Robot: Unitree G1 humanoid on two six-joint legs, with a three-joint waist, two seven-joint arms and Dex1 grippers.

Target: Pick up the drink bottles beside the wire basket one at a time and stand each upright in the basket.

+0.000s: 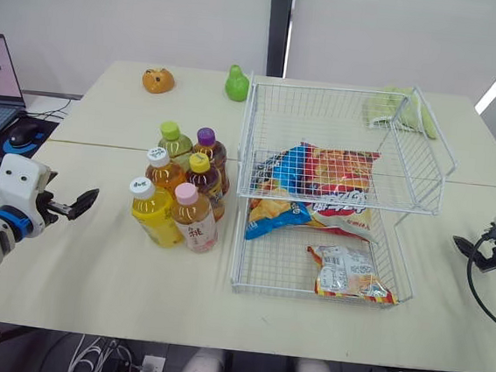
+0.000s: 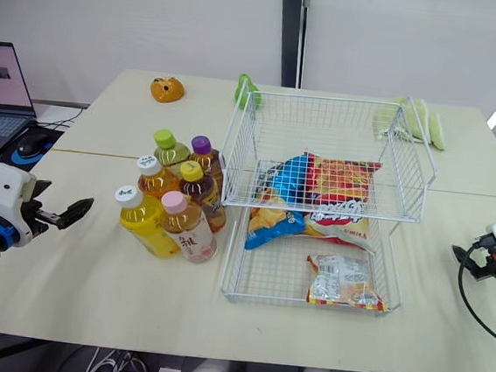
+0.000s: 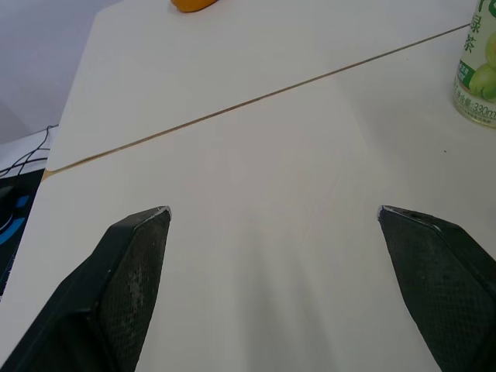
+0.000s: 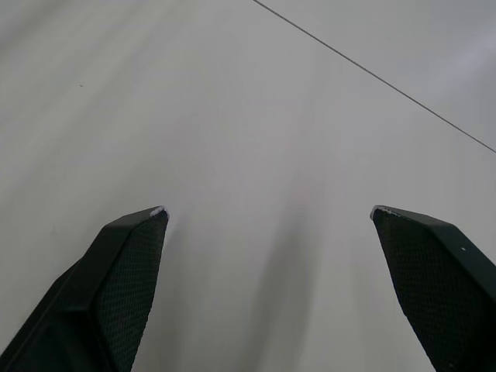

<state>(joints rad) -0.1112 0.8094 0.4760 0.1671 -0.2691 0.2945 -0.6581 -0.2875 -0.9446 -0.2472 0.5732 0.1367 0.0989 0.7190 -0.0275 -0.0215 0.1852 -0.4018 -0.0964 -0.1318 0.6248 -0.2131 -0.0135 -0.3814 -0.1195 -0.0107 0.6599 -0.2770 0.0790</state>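
Drink bottles: clustered at wire basket's 9 o'clock; grasping one may topple neighbours
Left gripper: wide; empty
Right gripper: wide; empty

White wire basket — glossy snack bags.

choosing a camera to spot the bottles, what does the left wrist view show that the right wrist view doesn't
Left wrist view, not the right: the left pincer, open, part of a green-label bottle, and an orange toy farther off. Right wrist view, not the left: the right pincer, open. Both: bare table crossed by a seam line, with nothing between the fingers.
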